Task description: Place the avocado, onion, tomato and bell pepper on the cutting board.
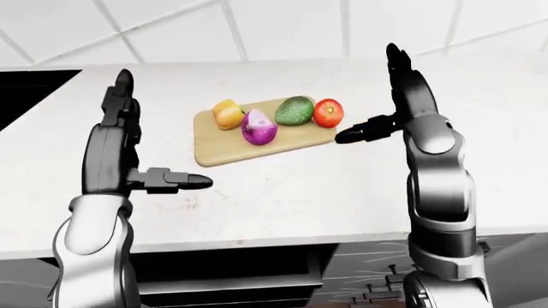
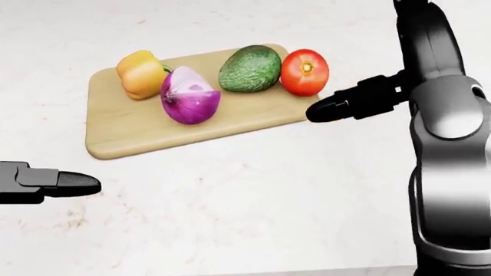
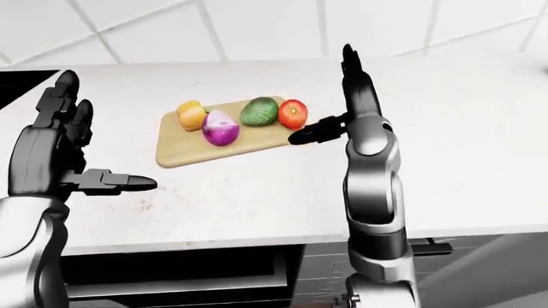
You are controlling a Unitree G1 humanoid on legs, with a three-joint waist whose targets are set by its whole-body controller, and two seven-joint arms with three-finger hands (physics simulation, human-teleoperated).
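Vegetables are all sitting on the cutting board (image 2: 138, 135), which is lying on the pale table (image 2: 253, 213). In the head view the bell pepper (image 2: 141, 73) is resting at the board's 10 o'clock corner, the halved onion (image 2: 189, 96) is just at its 4 o'clock and seems to be touching it, the avocado (image 2: 249, 68) is lying toward 1 o'clock, and the tomato (image 2: 304, 72) is sitting at the board's 2 o'clock edge, apparently touching the avocado. The right robot hand (image 1: 385, 102) is hovering released at the tomato's 4 o'clock, fingers (image 1: 396, 61) pointing up, thumb reaching toward the board, grasping nothing. The left robot hand (image 1: 128, 144) is hanging equally released, well apart at the board's 7 o'clock.
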